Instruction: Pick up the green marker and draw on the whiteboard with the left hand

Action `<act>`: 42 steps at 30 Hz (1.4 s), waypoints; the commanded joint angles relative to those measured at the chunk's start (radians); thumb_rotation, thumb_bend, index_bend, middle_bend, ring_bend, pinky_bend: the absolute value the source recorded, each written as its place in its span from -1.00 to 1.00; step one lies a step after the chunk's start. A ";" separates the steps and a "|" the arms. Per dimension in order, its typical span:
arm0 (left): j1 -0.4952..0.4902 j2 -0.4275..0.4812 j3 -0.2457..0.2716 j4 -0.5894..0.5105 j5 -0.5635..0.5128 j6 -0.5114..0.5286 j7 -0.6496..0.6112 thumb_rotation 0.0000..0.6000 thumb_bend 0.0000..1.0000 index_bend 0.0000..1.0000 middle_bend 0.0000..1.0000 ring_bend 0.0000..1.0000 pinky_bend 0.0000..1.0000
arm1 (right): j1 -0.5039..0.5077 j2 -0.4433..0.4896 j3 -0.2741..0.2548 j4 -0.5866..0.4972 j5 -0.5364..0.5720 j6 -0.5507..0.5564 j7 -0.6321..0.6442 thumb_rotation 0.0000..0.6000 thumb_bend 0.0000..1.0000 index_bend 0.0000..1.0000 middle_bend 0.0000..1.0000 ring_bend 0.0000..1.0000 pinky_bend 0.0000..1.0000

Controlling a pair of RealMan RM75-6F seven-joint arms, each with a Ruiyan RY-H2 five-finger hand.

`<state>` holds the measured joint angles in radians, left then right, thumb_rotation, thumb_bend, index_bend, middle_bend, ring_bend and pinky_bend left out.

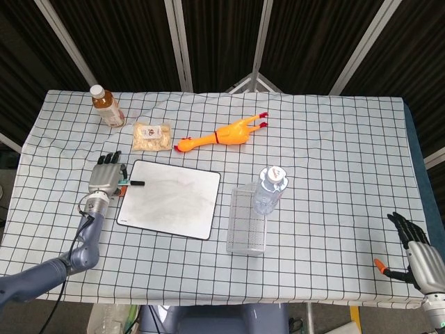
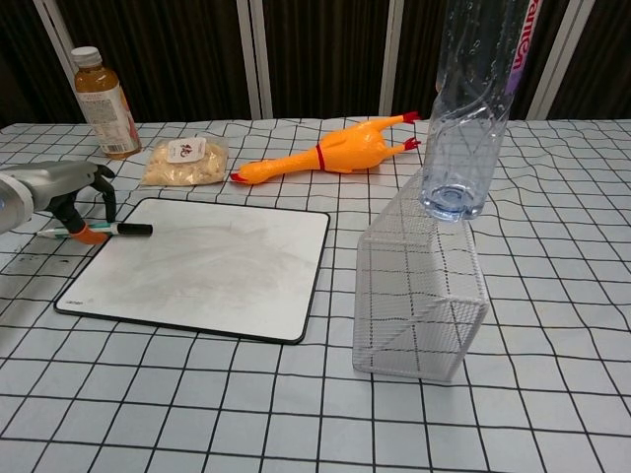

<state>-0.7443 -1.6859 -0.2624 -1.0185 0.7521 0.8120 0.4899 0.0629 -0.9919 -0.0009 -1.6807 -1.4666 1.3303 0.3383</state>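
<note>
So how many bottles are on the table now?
2. The brown tea bottle with a white cap stands at the far left corner. The clear plastic water bottle stands beside the white wire mesh basket, near the middle.

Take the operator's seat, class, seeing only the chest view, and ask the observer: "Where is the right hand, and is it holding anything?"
Observer: In the head view, the right hand sits at the lower right, fingers apart, holding nothing.
Operator: How does the left hand lie on the green marker?
Observer: From above, the left hand covers most of the green marker; its black end and part of its green barrel show. Whether it grips the marker, I cannot tell.
</note>
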 commanded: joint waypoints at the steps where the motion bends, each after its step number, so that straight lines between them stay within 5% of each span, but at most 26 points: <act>1: -0.005 -0.009 0.002 0.012 0.002 -0.006 -0.007 1.00 0.00 0.09 -0.96 -1.00 -1.00 | 0.001 -0.001 0.001 0.001 0.000 0.000 0.001 1.00 -0.46 -1.00 -1.00 -1.00 -1.00; 6: -0.001 -0.017 -0.004 0.011 0.017 0.007 -0.039 1.00 0.08 0.30 -0.87 -1.00 -1.00 | 0.001 0.000 0.003 0.000 0.002 0.001 0.001 1.00 -0.46 -1.00 -1.00 -1.00 -1.00; 15: 0.031 0.020 -0.057 -0.104 0.088 0.092 -0.183 1.00 0.09 0.38 -0.77 -1.00 -1.00 | -0.001 0.003 0.005 -0.004 0.001 0.006 0.004 1.00 -0.46 -1.00 -1.00 -1.00 -1.00; 19: 0.069 0.060 -0.116 -0.254 0.135 0.128 -0.352 1.00 0.09 0.42 -0.69 -1.00 -1.00 | 0.000 0.003 0.006 -0.005 0.000 0.007 0.004 1.00 -0.47 -1.00 -1.00 -1.00 -1.00; 27: 0.113 0.089 -0.154 -0.424 0.231 0.101 -0.630 1.00 0.09 0.43 -0.67 -1.00 -1.00 | 0.002 0.006 0.007 -0.008 0.001 0.005 0.005 1.00 -0.46 -1.00 -1.00 -1.00 -1.00; 42: 0.068 -0.044 -0.111 -0.340 0.459 0.085 -0.921 1.00 0.06 0.45 -0.64 -1.00 -1.00 | 0.004 0.008 0.009 -0.007 0.005 -0.002 0.014 1.00 -0.46 -1.00 -1.00 -1.00 -1.00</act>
<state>-0.6638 -1.7021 -0.3861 -1.3890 1.1768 0.8957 -0.3934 0.0673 -0.9840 0.0080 -1.6872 -1.4615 1.3284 0.3521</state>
